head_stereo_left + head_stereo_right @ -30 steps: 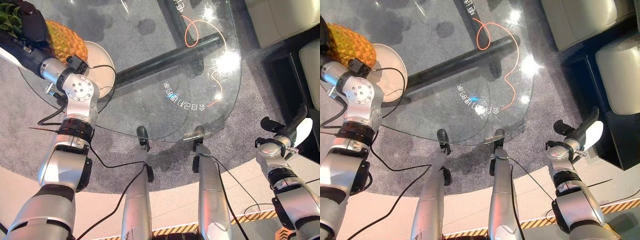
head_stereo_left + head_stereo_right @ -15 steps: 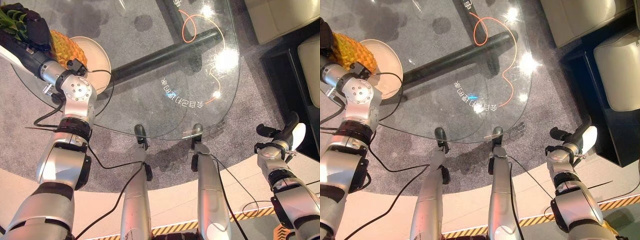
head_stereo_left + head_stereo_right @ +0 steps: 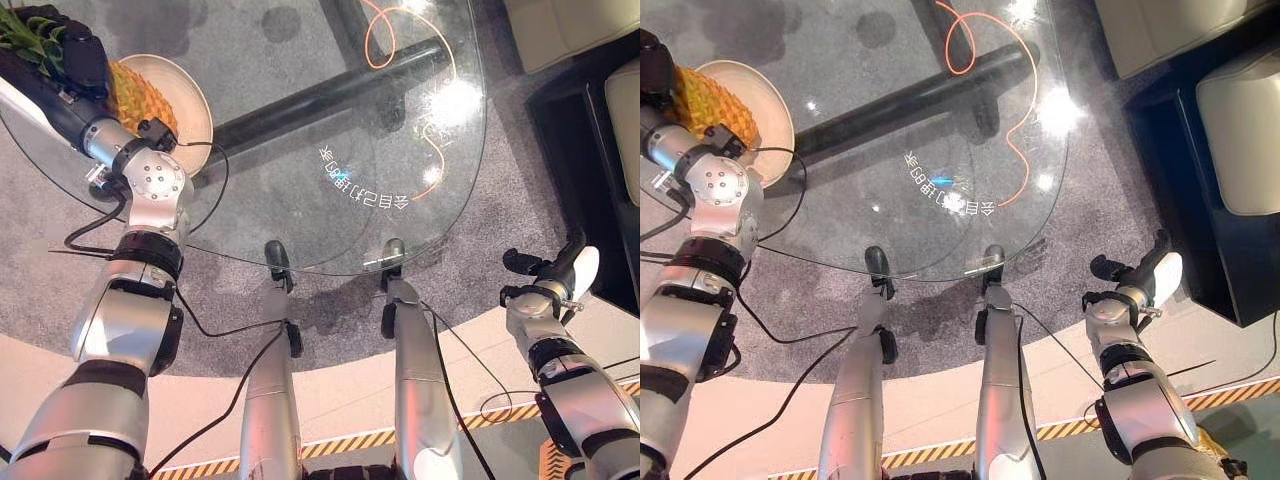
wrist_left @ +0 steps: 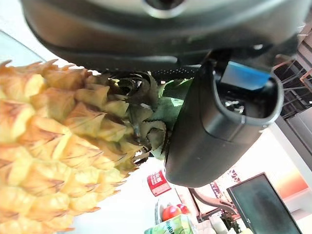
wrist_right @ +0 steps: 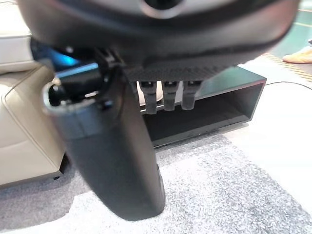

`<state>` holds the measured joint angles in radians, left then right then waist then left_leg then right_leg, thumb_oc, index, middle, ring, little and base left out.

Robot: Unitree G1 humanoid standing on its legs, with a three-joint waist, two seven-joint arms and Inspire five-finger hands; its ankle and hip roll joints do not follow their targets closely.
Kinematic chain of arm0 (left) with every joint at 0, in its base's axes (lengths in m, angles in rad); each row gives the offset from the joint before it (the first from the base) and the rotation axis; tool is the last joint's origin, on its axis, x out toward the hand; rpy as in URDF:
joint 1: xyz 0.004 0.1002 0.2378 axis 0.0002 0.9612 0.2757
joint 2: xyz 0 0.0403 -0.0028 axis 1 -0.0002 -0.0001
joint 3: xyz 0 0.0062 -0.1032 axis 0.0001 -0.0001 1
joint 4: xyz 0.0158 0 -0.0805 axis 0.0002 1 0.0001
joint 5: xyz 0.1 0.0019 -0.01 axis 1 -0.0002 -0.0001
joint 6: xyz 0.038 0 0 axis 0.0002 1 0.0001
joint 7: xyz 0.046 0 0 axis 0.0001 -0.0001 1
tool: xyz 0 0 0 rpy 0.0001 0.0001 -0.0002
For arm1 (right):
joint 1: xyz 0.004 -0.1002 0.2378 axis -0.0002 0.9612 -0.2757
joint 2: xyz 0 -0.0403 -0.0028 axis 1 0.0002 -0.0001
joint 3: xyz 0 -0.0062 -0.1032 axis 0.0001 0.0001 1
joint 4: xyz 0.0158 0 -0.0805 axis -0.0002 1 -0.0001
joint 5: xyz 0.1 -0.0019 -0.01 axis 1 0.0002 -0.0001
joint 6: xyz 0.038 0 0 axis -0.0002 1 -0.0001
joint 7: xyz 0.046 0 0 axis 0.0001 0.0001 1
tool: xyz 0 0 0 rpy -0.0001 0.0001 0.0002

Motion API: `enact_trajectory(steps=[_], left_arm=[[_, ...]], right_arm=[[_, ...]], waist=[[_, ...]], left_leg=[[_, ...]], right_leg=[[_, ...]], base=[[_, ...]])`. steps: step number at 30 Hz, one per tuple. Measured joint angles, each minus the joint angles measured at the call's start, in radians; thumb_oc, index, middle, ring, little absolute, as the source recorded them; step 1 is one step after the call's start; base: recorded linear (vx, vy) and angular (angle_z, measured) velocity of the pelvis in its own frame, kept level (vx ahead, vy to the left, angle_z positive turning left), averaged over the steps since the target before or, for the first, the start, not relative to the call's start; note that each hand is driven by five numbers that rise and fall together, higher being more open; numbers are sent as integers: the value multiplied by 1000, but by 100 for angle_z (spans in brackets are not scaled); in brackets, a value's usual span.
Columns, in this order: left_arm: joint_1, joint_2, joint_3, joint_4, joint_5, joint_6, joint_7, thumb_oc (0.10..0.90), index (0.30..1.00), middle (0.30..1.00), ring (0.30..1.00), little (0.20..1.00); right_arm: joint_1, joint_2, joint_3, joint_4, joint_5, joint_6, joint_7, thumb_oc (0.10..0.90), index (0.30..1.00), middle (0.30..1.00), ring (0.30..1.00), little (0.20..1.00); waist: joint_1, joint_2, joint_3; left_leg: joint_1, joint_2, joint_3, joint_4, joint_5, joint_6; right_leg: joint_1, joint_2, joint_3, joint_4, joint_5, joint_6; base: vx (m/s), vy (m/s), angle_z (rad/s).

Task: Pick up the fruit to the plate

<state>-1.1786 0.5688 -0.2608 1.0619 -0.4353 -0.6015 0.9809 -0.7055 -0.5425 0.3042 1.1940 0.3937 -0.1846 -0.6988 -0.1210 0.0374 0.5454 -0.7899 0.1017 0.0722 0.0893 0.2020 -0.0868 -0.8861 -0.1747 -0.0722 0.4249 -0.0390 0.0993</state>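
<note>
My left hand [image 3: 75,60] is clamped round the pineapple [image 3: 135,90], holding it over the plate [image 3: 190,95] to set down, while my right hand [image 3: 560,275] hangs relaxed and empty beside the table [image 3: 400,150].

Count on inspection: one pineapple [image 3: 135,92], one cream plate [image 3: 190,100], one glass worktop [image 3: 330,110]. One orange line is printed on the glass. Two robot hands: the left hand [image 3: 70,55] at the pineapple, the right hand [image 3: 560,275] off the worktop edge.
</note>
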Motion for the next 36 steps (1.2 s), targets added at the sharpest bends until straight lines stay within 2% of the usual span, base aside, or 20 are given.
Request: enact_trajectory(steps=[6, 7, 11, 14, 16, 21, 36], left_arm=[[-5, 1, 0, 14, -15, 0, -17, 100, 300, 300, 300, 200], [-6, 1, 0, 20, -16, 0, -18, 177, 366, 366, 366, 277], [-6, 4, -1, 29, -18, 0, -27, 300, 472, 472, 472, 400], [-6, 13, -1, 29, -19, 0, -31, 317, 486, 486, 486, 417], [-8, 23, -1, 29, -19, 0, -33, 300, 472, 472, 472, 400], [-20, 33, -1, 29, -20, -4, -34, 358, 521, 521, 521, 458], [-33, 33, -1, 26, -35, -31, -74, 383, 542, 542, 542, 483]], right_arm=[[0, 2, 0, -2, 0, 0, 0, 800, 900, 900, 900, 900], [0, 2, 0, -2, 0, 0, 0, 800, 900, 900, 900, 900], [0, 2, 0, -2, 0, 0, 0, 800, 900, 900, 900, 900], [0, 2, 0, -3, 0, -1, 0, 800, 900, 900, 900, 900], [0, 2, 0, -3, 0, -1, 0, 800, 900, 900, 900, 900], [0, 2, 1, -3, -1, -2, 0, 800, 900, 900, 900, 900], [-2, 20, 1, -5, -2, -9, -1, 800, 900, 900, 900, 900]], waist=[[-2, -12, -1], [-2, -13, 0], [-2, -14, 0], [-4, -14, 0], [-4, -14, 0], [-5, -14, 0], [-1, -15, 0]], left_leg=[[0, 0, 0, 1, 0, 0], [0, 0, 0, 0, 0, 0], [0, 0, 0, 0, 0, 0], [0, 0, 0, 0, 0, 0], [0, 0, 0, 0, 0, 0], [-11, 0, 0, 0, 0, 0], [-19, 0, -3, 2, 2, -1]], right_leg=[[0, 0, 0, 0, 0, 0], [0, 0, 0, 0, 0, 0], [0, 0, 0, 0, 0, 0], [0, 0, 0, -1, 0, 0], [0, 0, 0, -1, 0, 0], [-9, 1, 0, -2, 0, 0], [-16, 1, -3, 1, 1, 0]], base=[[0, 0, 0], [0, 0, 0], [0, 0, 0], [0, 0, 0], [0, 0, 0], [0, 0, 0], [0, 0, 0]])
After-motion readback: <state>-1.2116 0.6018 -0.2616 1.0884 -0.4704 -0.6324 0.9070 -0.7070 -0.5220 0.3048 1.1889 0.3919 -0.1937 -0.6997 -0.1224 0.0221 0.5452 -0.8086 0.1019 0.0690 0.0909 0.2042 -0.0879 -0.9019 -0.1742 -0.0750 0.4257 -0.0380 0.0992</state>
